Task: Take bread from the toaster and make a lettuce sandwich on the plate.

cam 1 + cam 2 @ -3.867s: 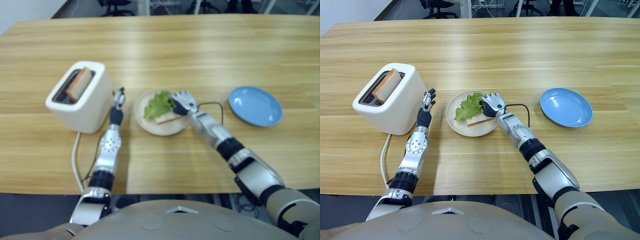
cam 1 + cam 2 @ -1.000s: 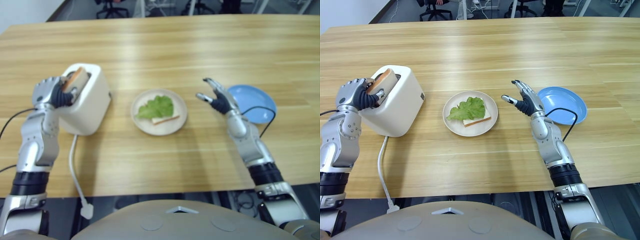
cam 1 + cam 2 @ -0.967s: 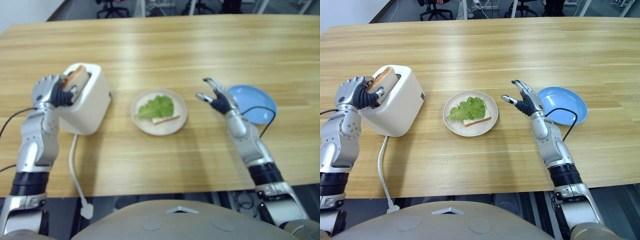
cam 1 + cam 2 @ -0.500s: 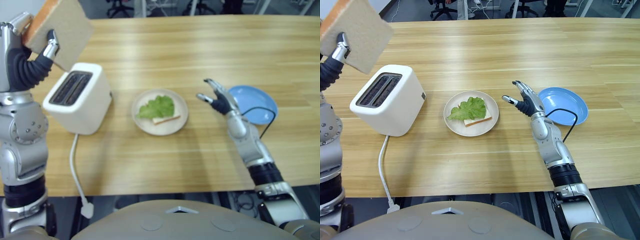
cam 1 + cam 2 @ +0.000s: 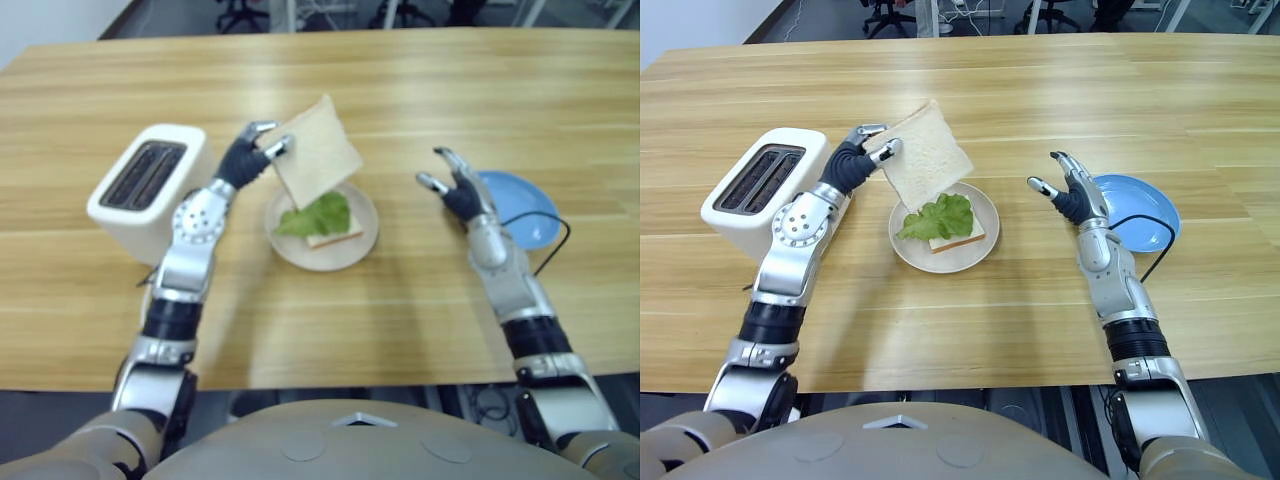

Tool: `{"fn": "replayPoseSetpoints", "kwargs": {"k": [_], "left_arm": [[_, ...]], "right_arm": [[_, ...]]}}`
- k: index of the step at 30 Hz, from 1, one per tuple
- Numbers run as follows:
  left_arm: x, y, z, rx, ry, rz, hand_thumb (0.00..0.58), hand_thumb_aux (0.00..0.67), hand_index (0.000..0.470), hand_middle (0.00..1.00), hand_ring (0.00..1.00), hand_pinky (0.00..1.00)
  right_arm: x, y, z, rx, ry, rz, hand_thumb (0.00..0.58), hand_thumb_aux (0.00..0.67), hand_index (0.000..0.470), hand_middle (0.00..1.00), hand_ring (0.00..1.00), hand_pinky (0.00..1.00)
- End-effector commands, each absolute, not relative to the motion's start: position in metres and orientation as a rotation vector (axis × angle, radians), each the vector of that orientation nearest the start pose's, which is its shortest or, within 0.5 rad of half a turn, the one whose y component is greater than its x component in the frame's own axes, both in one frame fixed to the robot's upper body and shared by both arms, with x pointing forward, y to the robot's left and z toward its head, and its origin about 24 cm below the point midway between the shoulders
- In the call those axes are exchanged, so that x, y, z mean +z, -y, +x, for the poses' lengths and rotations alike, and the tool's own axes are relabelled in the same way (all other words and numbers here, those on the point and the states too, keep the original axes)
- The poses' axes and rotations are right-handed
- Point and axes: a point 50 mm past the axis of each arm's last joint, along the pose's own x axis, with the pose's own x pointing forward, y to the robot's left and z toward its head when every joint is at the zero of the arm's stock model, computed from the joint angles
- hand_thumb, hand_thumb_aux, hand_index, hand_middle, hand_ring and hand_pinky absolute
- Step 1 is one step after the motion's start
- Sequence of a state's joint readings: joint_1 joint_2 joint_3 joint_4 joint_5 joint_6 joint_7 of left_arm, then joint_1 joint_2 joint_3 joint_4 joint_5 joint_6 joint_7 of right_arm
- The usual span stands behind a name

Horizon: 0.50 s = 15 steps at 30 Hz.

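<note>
**Counter Layout**

The toaster [image 5: 765,200] stands toward the left edge of the counter [image 5: 1040,100]. The plate [image 5: 962,263] sits mid-counter, the second plate [image 5: 1140,215] toward the right edge. On the plate, lettuce [image 5: 935,217] lies on the lower bread slice [image 5: 962,240]. The left hand [image 5: 852,162], between toaster and plate, grips the upper bread slice [image 5: 925,155] above the plate's rear rim. The right hand [image 5: 1072,198], fingers spread, is just beside the second plate's left rim.

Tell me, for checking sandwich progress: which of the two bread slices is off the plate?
The slice held in the left hand, tilted above the beige plate; the other slice lies on that plate under the lettuce.
</note>
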<state>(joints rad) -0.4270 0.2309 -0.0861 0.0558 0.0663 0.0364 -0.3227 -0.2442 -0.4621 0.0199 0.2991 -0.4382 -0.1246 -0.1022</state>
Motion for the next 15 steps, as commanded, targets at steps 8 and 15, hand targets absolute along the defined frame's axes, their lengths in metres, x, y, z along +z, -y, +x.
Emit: {"fn": "replayPoseSetpoints", "kwargs": {"k": [8,15], "left_arm": [[0.090,-0.122,0.369,-0.637,-0.003,0.389,0.580,0.670,0.460,1.00,1.00,1.00],[0.064,-0.114,0.371,-0.690,-0.109,0.410,0.580,0.670,0.460,1.00,1.00,1.00]], "right_arm": [[0.067,0.230,0.300,-0.051,0.092,-0.869,0.000,0.000,0.000,0.00,0.00,0.00],[0.066,0.229,0.302,-0.038,0.091,-0.881,0.000,0.000,0.000,0.00,0.00,0.00]]}}
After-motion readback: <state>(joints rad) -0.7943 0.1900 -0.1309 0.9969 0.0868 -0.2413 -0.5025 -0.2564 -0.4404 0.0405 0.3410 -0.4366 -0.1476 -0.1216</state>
